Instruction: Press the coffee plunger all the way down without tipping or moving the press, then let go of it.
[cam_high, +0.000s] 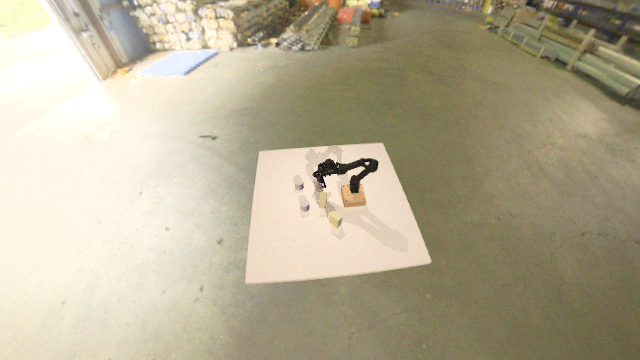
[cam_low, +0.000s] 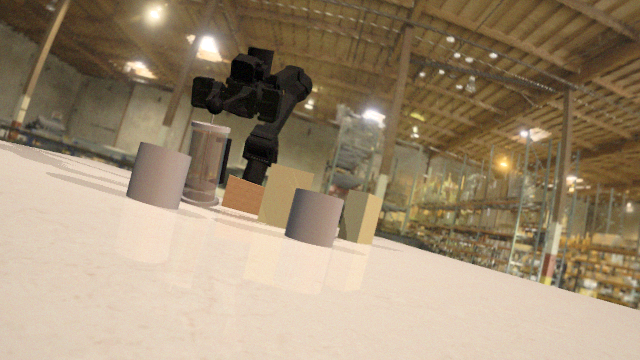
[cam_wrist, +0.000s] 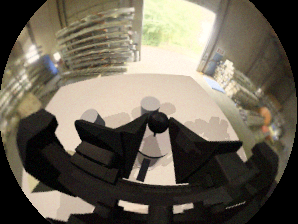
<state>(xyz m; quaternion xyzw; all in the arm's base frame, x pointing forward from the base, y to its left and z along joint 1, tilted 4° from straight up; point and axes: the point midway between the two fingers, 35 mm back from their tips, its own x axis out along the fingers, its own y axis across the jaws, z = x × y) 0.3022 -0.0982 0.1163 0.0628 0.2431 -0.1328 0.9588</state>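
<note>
The coffee press (cam_low: 204, 162) (cam_wrist: 151, 150) is a clear cylinder with a pale lid and a dark handle, upright on the pale table top (cam_high: 285, 250) (cam_low: 200, 310). Its plunger's round black knob (cam_wrist: 159, 123) stands a little above the lid, with a short length of thin rod showing between them in the exterior view. My gripper (cam_low: 215, 103) (cam_wrist: 158, 118) is above the press, pointing down, and is shut on the knob, one fingertip on each side. In the top view the press is too small and too hidden by the arm to make out.
A grey cylinder (cam_high: 299, 186) (cam_low: 159, 175) (cam_wrist: 149, 104) stands close beside the press; another (cam_high: 304, 206) (cam_low: 314, 218) (cam_wrist: 93, 117) is farther off. Two yellowish blocks, one (cam_high: 323, 200) (cam_low: 286, 192) nearer and one (cam_high: 335, 219) (cam_low: 359, 217) farther, stand near the arm's wooden base (cam_high: 353, 198) (cam_low: 243, 195).
</note>
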